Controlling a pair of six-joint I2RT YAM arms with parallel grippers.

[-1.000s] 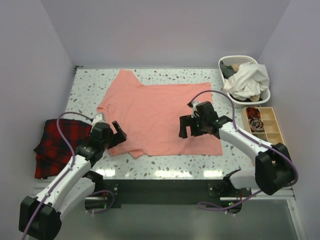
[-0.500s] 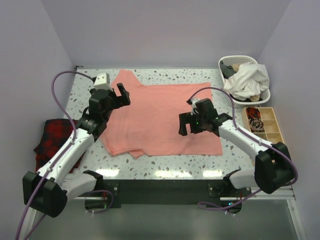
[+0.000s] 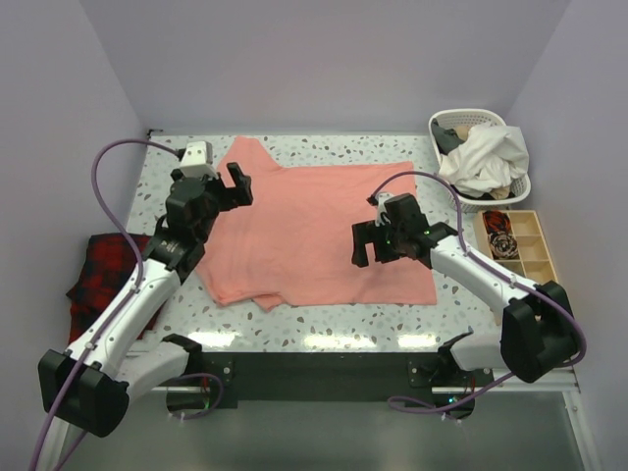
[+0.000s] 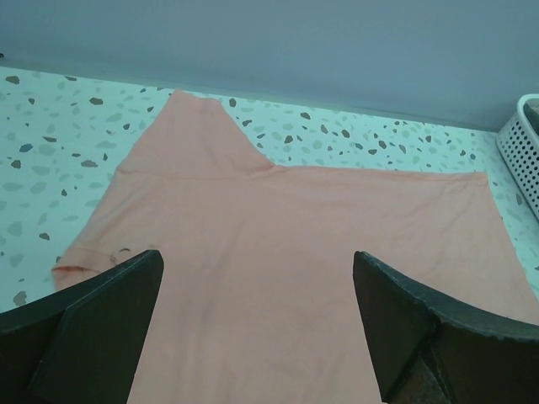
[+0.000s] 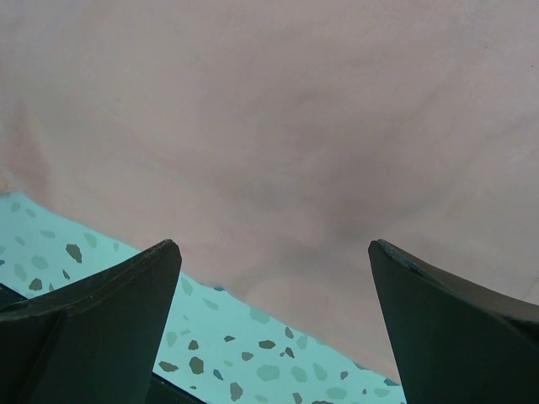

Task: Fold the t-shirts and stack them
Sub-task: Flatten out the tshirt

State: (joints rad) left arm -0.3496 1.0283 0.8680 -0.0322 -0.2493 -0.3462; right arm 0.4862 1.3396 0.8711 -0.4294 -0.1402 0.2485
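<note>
The right gripper point(image 5: 274, 244) is wide open and empty, with the t-shirt point(image 3: 314, 226) flat beneath its fingers; an edge of the shirt and a strip of table point(image 5: 101, 278) show between them. Farther back the left gripper point(image 4: 257, 254), also spread and empty, hovers over the shirt's left side. One sleeve point(image 4: 189, 135) reaches away ahead of its left finger, and a basket point(image 4: 526, 143) sits beyond the right one

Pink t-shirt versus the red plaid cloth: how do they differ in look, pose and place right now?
The pink t-shirt is plain salmon, while the plaid cloth is red-and-black checked. The t-shirt lies spread out flat, but the plaid cloth is folded up. The t-shirt fills the middle of the table, whereas the plaid cloth sits at its left edge, partly behind an arm. Both are soft fabric resting on the table, and neither is gripped.
</note>
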